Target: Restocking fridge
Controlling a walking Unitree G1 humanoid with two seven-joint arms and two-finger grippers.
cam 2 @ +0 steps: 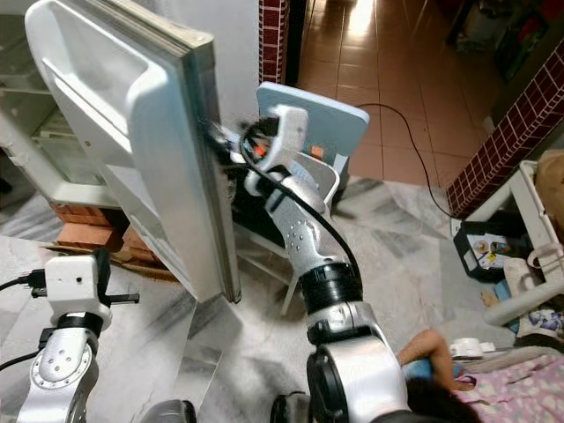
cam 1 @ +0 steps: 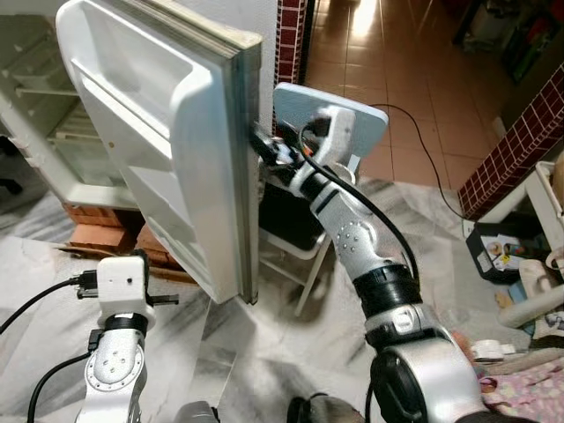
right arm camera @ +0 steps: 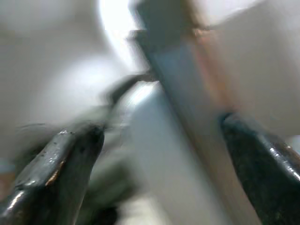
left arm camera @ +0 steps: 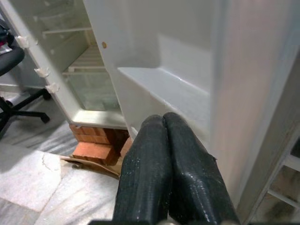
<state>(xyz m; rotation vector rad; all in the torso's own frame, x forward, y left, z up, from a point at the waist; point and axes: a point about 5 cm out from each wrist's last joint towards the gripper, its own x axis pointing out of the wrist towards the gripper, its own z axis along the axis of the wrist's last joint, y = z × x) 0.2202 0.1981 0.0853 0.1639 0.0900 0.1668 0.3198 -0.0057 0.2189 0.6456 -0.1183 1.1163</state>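
The white fridge door [cam 1: 159, 115] stands swung open, its inner shelves facing left. My right gripper [cam 1: 264, 150] is at the door's outer edge, about halfway up. In the right wrist view its fingers [right arm camera: 70, 154] are spread open with the door edge [right arm camera: 187, 93] between them. My left gripper [left arm camera: 164, 119] is shut with nothing in it, low beside the door and pointing at the door's inner shelf [left arm camera: 159, 84]. The fridge interior [cam 1: 53, 115] with its wire shelves lies to the left.
The fridge stands on red bricks [cam 1: 97, 229]. A light blue chair [cam 1: 326, 115] is right behind the door and my right arm. A black cable [cam 1: 423, 141] runs over the tiled floor. A person's hand [cam 2: 432, 352] and clutter sit at lower right. A black office chair [left arm camera: 14, 93] is left of the fridge.
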